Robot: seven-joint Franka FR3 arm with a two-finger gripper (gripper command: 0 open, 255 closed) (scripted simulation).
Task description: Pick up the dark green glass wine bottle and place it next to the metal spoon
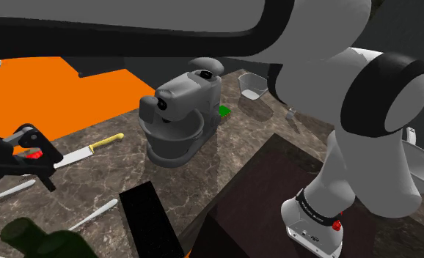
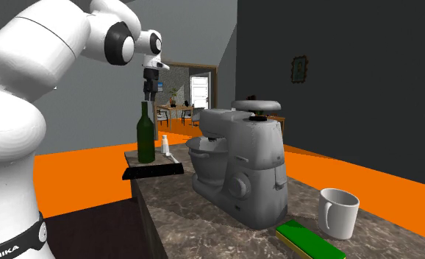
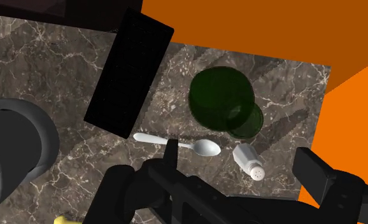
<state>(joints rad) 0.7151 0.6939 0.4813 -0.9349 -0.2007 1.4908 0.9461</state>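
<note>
Wrist view shows our gripper [image 3: 239, 153] spread wide above the upright bottle [image 3: 219, 102] near the spoon [image 3: 176, 144]; we judge the glass heavy, slick and fragile, best clasped around the neck.

The wine bottle [image 3: 221, 95] is translucent green glass, the spoon [image 3: 176, 144] smooth pale metal, the countertop [image 3: 62, 70] veined stone.

Shoulder camera sits close under the arm [image 1: 364, 110], looking down across the counter [image 1: 236, 143]. The second looks low along the counter from its mug [image 2: 338, 213] end. The wrist camera faces straight down. All three share the bottle [image 2: 145, 136]; both outer views, the mixer [image 1: 177, 121].
</note>
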